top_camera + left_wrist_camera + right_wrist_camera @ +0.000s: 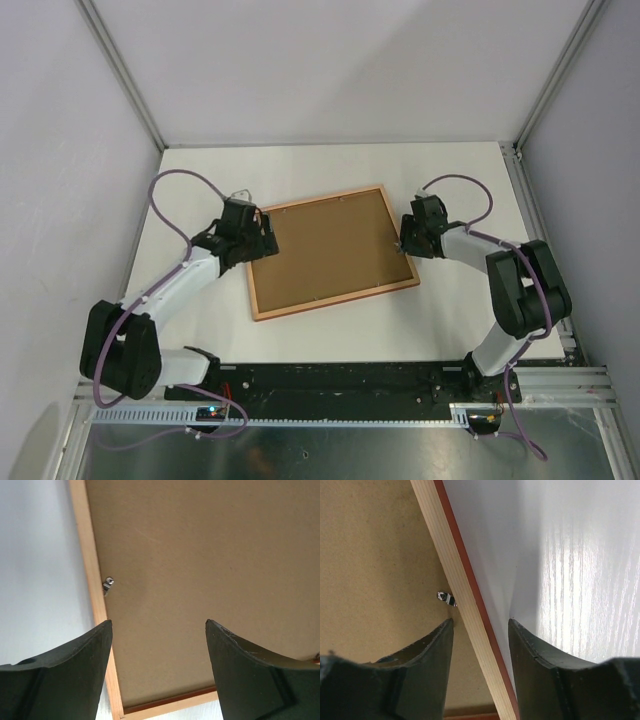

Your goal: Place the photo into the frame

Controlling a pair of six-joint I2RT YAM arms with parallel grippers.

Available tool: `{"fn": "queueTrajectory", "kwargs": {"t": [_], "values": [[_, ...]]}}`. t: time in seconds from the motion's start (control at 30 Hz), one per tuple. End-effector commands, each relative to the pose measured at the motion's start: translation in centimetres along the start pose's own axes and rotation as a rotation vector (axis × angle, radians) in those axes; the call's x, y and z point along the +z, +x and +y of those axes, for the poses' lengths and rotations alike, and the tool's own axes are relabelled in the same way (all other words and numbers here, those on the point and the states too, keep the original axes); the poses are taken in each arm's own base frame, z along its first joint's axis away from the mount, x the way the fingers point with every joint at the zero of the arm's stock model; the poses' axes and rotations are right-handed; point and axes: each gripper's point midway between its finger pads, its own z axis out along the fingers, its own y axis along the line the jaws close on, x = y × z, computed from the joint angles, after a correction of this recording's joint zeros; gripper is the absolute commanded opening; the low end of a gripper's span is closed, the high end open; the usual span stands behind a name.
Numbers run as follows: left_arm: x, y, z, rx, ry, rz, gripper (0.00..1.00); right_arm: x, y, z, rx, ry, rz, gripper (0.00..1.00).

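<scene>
I've got the frame (pixel 335 301) lying flat on the white bench (pixel 330 170), roughly mid-bench and turned a bit askew, pale wood back facing up w/ the brown backing board (pixel 330 250) sitting inside the rails. Can't see the photo in any view, so can't say whether it's under the board. Left claw (pixel 262 232) is at the frame's left side near the far corner. From the left wrist cam its fingers (pixel 75 675) are spread wide, released, nothing between them; below them I see the board and the left rail. A small metal tab (pixel 108 585) sits on the board right against that rail, just ahead of the left-hand finger. Right claw (pixel 403 243) is at the frame's right side, approx. opposite the left one. In the right wrist cam its fingers (pixel 420 670) straddle the right rail: one over the board, the other over bare bench. The jaws are apart w/ a visible gap on the bench side, so it's released, not pinching the rail. Another little metal tab (pixel 446 598) pokes from that rail onto the board, just ahead of the board-side finger. The rail's red-orange edge shows along its outer side.
</scene>
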Motion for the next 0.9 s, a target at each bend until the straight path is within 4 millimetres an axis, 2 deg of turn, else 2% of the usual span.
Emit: {"fn": "queueTrajectory", "kwargs": {"t": [0.0,0.23,0.57,0.67,0.87], "values": [[-1.1,-0.7,-2.5,0.048,0.093,-0.031,0.79,-1.2,2.6,-1.4,-0.032,0.058,0.077,0.53],[-0.9,0.5,-4.4,0.091,0.144,-0.008,0.79,-2.2,3.8,-1.4,-0.033,0.050,0.090,0.50],[-1.8,3.0,-8.6,0.210,0.250,0.016,0.79,-2.9,6.3,-1.9,-0.025,0.032,0.128,0.43],[-2.2,3.9,-9.9,0.252,0.283,0.020,0.80,-3.1,6.4,-1.9,-0.029,0.038,0.128,0.36],[-2.8,6.1,-12.6,0.349,0.327,0.027,0.82,-3.5,6.1,-2.0,-0.029,0.050,0.110,0.17]]}}
